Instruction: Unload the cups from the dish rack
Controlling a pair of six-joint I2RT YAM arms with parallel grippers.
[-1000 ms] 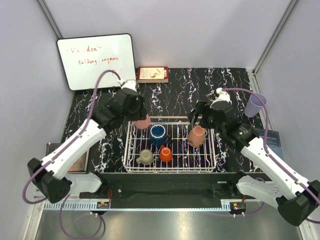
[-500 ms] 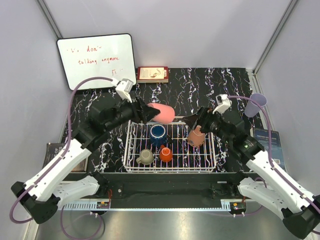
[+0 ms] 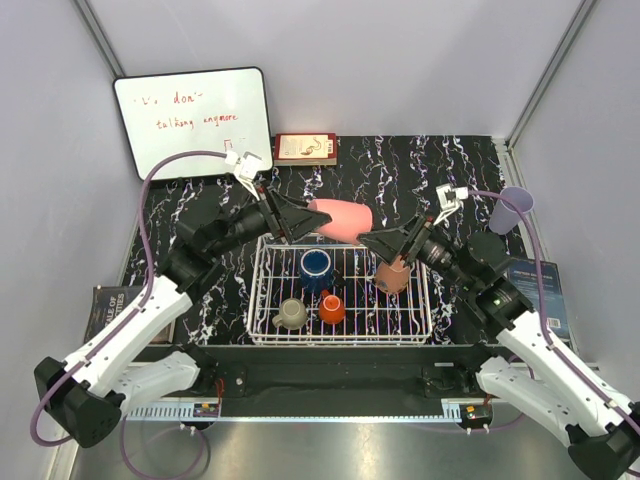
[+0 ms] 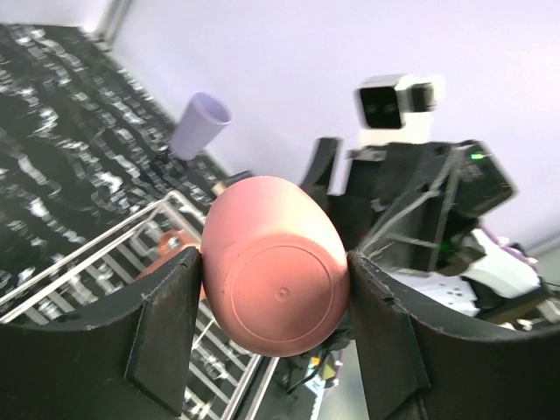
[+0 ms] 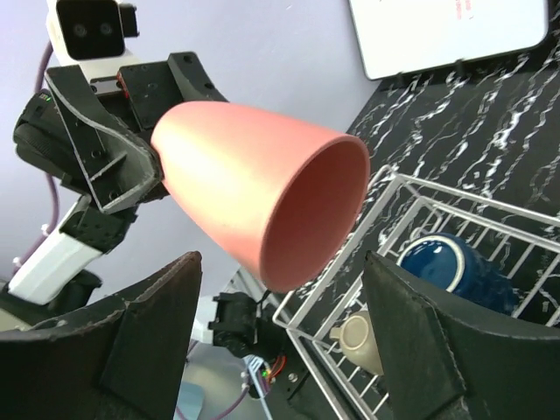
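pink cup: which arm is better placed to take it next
Right, probably: the right pincer is open and faces the mouth of the pink cup, held sideways above the dish rack. The left pincer is already shut on its base.

1 overhead, 2 facing wrist close-ups (sharing cup [image 4: 276,280])

Your colours, thing by thing.
You have a salmon-pink cup [image 3: 340,218], a white wire rack [image 3: 365,312], a dark blue mug [image 3: 317,267], an orange cup [image 3: 332,309], a beige mug [image 3: 292,314] and, partly hidden, what looks like a terracotta-brown mug [image 3: 393,273]. The tumbler [image 3: 511,209] is lavender, and the table [image 3: 370,175] is black with white marbling.
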